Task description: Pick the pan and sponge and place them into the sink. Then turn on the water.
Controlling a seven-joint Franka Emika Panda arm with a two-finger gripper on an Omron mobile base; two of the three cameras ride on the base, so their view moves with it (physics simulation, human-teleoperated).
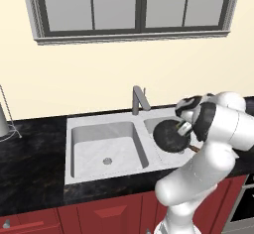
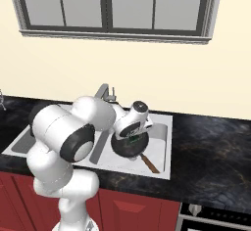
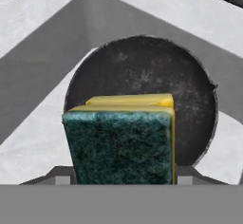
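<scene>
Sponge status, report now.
Gripper jaws shut on the sponge, held over the pan. Pan already sits in the sink's right basin. Faucet dry, no water running. Nothing blocking the drop.

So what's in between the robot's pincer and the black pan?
The sponge. In the hand view the pincer holds it right over the pan, which lies in the sink.

One sink with two basins, and one drain visible in the left basin. One faucet. One pan with one handle. One sponge. One window with four panes showing. One black counter. One robot arm.
</scene>
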